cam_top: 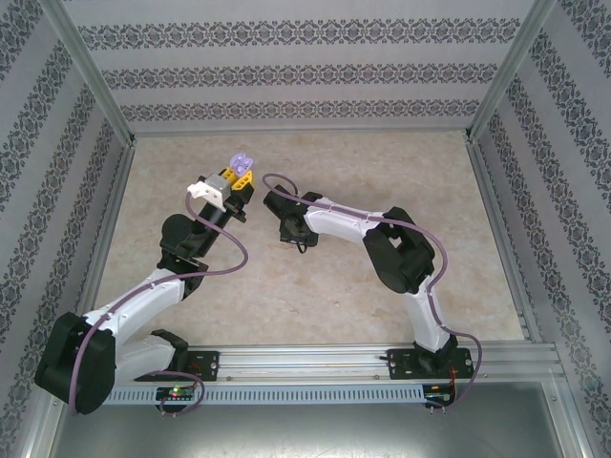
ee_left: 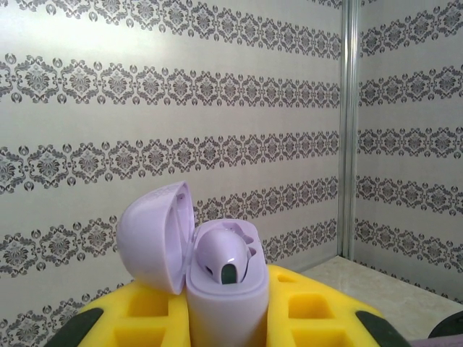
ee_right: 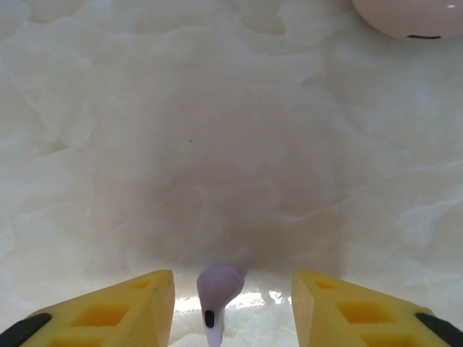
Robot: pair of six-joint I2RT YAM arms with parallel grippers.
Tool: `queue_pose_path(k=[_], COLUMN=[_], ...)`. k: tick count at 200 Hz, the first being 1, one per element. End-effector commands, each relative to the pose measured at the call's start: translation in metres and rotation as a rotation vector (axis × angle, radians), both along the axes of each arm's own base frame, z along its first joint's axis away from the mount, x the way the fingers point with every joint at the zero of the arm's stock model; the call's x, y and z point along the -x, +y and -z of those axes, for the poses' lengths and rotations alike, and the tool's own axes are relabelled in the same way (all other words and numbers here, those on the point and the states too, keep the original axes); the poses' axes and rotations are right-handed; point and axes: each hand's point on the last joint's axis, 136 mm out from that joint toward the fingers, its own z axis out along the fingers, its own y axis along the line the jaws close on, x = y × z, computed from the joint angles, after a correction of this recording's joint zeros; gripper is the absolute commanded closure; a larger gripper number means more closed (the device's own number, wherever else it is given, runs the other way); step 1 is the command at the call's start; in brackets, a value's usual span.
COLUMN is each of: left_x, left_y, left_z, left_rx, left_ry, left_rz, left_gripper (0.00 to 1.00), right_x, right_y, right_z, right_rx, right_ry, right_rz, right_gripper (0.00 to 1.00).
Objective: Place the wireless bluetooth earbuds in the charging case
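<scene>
In the top external view the left gripper (cam_top: 232, 188) is raised above the table (cam_top: 315, 296). It carries the purple charging case (cam_top: 242, 168) at about 11 o'clock from the table centre. The right gripper (cam_top: 289, 232) points down at the table, near the case and at about 4 o'clock from it. In the left wrist view the left yellow fingers (ee_left: 137, 314) are clamped on the lower body of the case, which stands upright. The lid (ee_left: 153, 237) is swung open at 10 o'clock from the body, and a seated earbud (ee_left: 223, 256) lies in the case. The place beside it looks free, but I cannot see it fully. In the right wrist view the loose earbud (ee_right: 218, 288), also purple, lies on the table at 6 o'clock. It is between the right yellow fingers (ee_right: 108, 311), which stand apart on both sides without touching it, so this gripper is open and grips nothing. A pale pink rounded thing (ee_right: 409, 18), probably another case, sits at 1 o'clock, well apart. I judge that the step in hand is picking the second purple earbud. The next move calls for a gentle closing on its small head without pushing it away. Then comes a lift toward 10 o'clock to the case, with the stem turned down to meet the free place.
</scene>
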Motion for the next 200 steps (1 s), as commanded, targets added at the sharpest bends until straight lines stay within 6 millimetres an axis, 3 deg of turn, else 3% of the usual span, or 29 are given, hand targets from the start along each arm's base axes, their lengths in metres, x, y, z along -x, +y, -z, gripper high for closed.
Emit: queue_pose_path(k=[1, 200], left_x=[0.007, 0.006], left_y=[0.009, 0.015], left_z=[-0.017, -0.015], left_rx=[0.050, 0.061], left_ry=[-0.058, -0.054], left_rz=[-0.012, -0.023], left_gripper=[1.00, 1.00], right_x=[0.002, 0.005], right_y=[-0.001, 0.007], right_z=[0.006, 0.018], right_rx=[0.051, 0.078], right_ry=[0.003, 0.028], right_rz=[0.007, -0.016], right_gripper=[0.54, 0.66])
